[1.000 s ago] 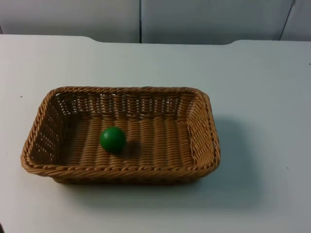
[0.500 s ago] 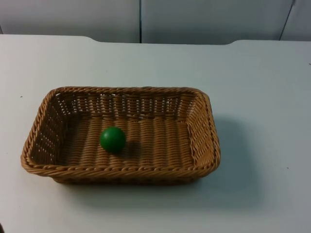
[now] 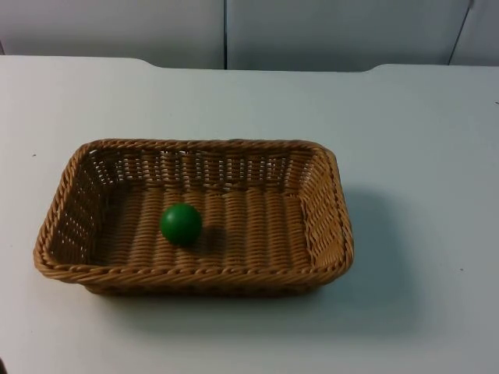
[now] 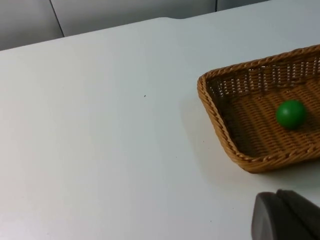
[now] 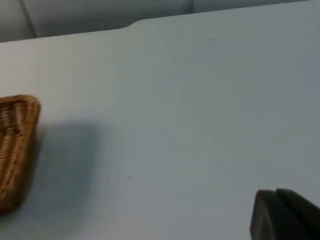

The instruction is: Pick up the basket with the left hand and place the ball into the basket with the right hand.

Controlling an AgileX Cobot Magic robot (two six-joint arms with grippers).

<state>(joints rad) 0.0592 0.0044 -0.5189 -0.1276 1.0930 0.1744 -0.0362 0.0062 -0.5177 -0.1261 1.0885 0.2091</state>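
Basket (image 3: 335, 226) rests flat on the white table (image 3: 421, 140), long side running across the top view, near the table's middle. It is a rectangular brown wicker tray with low, outward-sloping walls and a braided rim. Ball (image 3: 181, 224), green and smooth, lies on the basket floor, left of the floor's centre and apart from all four walls; it casts a small shadow on the weave to its right. A grey partition wall (image 3: 327, 31) closes the table's far edge. In the left wrist view the basket (image 4: 220, 120) shows one short end and part of a long wall, with the ball (image 4: 291, 114) inside it; one dark fingertip of the left gripper (image 4: 285, 217) stands over bare table, near the basket's corner but apart from it. In the right wrist view one corner of the basket (image 5: 22, 145) appears with its shadow on the table beside it; one dark fingertip of the right gripper (image 5: 282, 215) stands over bare table, well apart from that corner. Neither fingertip touches the basket or the ball, and nothing is seen held at either. How far either pair of jaws is spread: not at all, both are fully shut.
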